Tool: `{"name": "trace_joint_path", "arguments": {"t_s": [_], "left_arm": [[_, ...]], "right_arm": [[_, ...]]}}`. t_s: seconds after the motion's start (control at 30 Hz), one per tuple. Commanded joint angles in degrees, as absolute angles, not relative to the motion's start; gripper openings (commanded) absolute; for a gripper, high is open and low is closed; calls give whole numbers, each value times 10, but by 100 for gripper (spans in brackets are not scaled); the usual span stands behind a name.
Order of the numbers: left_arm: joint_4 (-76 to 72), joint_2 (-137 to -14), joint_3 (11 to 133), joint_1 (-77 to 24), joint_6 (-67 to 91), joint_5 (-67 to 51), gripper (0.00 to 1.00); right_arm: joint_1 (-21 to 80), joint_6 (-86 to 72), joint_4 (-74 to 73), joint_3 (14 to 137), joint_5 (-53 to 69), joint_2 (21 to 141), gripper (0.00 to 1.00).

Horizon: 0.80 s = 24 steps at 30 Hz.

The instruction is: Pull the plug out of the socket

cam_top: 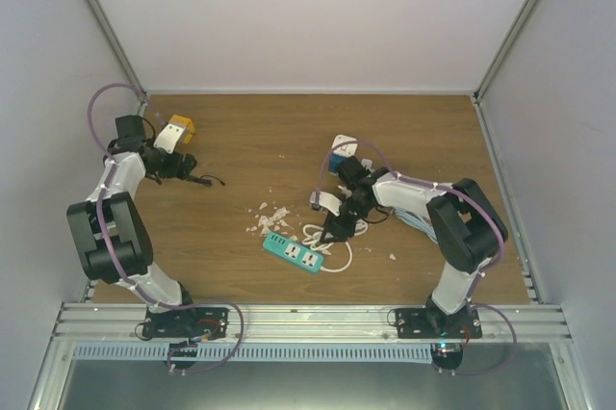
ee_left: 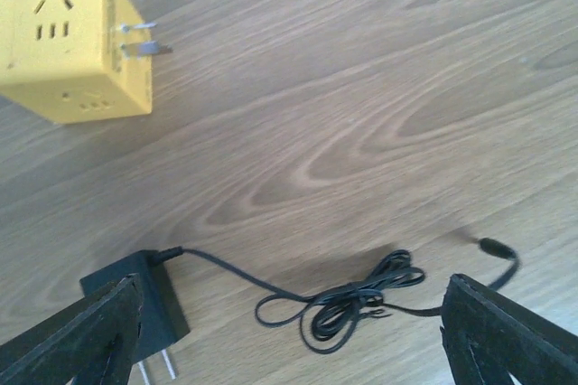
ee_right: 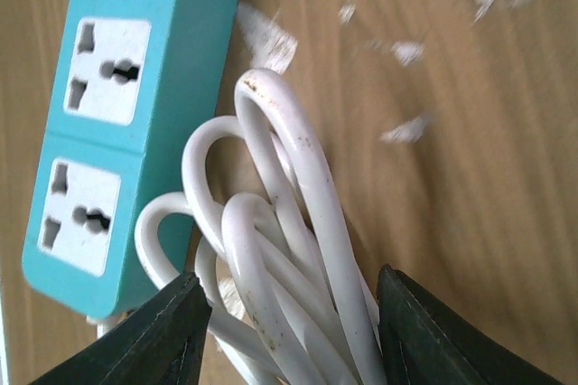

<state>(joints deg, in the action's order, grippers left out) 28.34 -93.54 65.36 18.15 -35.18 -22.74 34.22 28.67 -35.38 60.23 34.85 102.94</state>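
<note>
Cord coil (ee_right: 271,222), stiff & springy, pinched in R gripper (ee_right: 289,278), light power strip (ee_right: 117,132) just left prob needs pinning; L gripper (ee_left: 293,287) spread.

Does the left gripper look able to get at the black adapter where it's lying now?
Likely yes. The left gripper hangs open just over the black adapter, which lies unplugged on the table, apart from the yellow socket cube. Only its thin cord lies nearby.
</note>
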Motion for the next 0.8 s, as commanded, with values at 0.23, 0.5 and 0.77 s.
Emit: {"name": "trace_joint_path", "arguments": {"t_s": [0.23,0.5,0.77], "left_arm": [[372,-862,612,129,-504,-422,88],[350,-825,562,65,-545,-403,88],[355,-823,551,57,-565,-406,87]], "right_arm": [[291,335,-433,533,268,938,50],[264,417,-467,475,175,919,44],[225,438,-469,407,144,879,30]]}}
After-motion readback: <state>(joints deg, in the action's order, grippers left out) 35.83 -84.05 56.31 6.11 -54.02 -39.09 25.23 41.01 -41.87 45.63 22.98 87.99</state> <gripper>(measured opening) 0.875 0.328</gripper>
